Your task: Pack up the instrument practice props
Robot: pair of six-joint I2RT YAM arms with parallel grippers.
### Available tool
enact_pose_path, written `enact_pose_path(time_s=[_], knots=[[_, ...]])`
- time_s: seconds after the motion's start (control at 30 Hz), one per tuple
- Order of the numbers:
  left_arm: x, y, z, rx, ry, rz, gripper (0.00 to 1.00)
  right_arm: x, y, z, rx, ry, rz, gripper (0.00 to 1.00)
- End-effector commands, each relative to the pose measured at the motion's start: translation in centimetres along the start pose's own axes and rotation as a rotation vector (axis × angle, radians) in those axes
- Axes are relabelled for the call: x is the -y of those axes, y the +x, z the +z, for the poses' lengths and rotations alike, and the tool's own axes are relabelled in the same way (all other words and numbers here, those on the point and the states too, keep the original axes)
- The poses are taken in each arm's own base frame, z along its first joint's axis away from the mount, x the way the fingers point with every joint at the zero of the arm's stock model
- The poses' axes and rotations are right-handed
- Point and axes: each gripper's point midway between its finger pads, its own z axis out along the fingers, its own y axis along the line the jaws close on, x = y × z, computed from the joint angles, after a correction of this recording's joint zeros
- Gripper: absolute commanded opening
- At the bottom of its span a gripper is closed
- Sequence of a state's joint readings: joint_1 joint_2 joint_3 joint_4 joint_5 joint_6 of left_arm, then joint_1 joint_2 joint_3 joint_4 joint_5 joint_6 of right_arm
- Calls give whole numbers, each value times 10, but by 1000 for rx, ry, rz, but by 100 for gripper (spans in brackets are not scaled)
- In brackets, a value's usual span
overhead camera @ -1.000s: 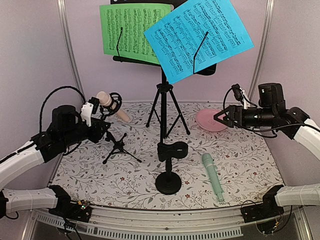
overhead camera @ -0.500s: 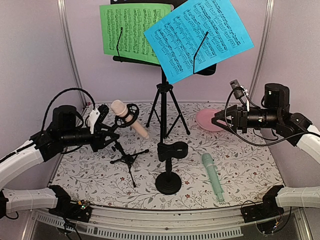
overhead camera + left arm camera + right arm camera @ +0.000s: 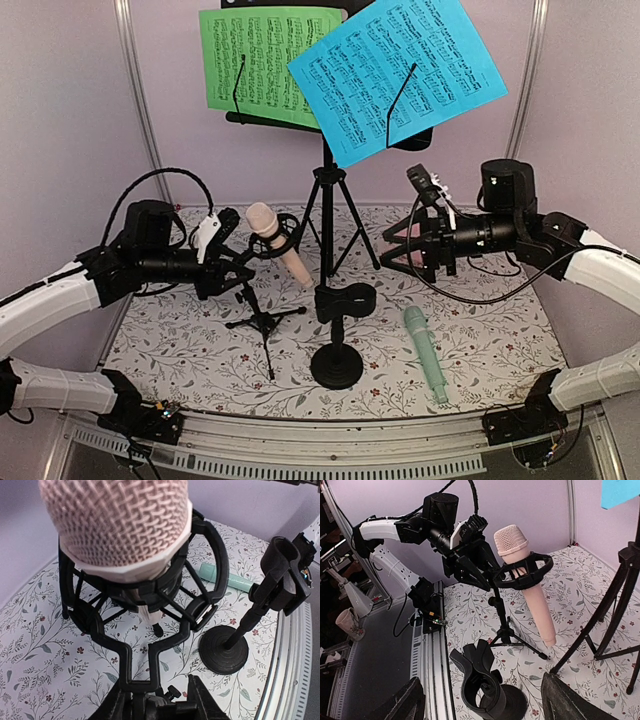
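Low in the middle of the top view, a black clip stand (image 3: 337, 340) with a round foot stands on the flowery surface (image 3: 180, 340). Just right of it, the mint-green microphone (image 3: 425, 354) lies flat.

A little farther back on the left, the left pincer (image 3: 238, 272) is closed on the thin pole of the small tripod stand (image 3: 260, 320). Whether its feet touch the surface cannot be told. The pale-pink microphone (image 3: 275, 240) sits in the round black holder on top of that stand. It leans, with its head up and to the left.

On the right, the right pincer (image 3: 392, 250) is wide and holds nothing.

At the back, in the middle, the tall music stand (image 3: 328, 215) stands on three legs. At the top of the frame it holds the green page (image 3: 262, 65) on the left and the tilted blue page (image 3: 395, 70) on the right.
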State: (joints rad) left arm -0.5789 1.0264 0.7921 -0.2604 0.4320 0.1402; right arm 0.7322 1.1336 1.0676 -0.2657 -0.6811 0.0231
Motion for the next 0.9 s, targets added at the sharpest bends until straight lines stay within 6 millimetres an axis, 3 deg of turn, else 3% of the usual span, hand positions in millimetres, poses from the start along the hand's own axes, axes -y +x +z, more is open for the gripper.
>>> enact_pose_path(time_s=[0.0, 0.1, 0.13, 0.3, 0.47, 0.63, 0.87], knots=[[24, -14, 9, 13, 90, 32, 11, -10, -24, 29, 24, -4, -152, 82], [30, -14, 16, -8, 105, 47, 8, -8, -27, 52, 20, 4, -183, 82], [32, -14, 17, -13, 110, 50, 8, -11, -40, 56, 41, -1, -202, 82], [32, -16, 18, -38, 98, 74, 6, -18, -45, 92, 4, -35, -267, 82], [34, -18, 17, -55, 92, 85, 5, 4, -53, 119, -22, 47, -288, 83], [39, -21, 15, -67, 85, 97, 4, 25, -51, 135, -74, 111, -273, 82], [43, -19, 18, -79, 78, 107, 4, 22, -39, 148, -106, 80, -296, 83]])
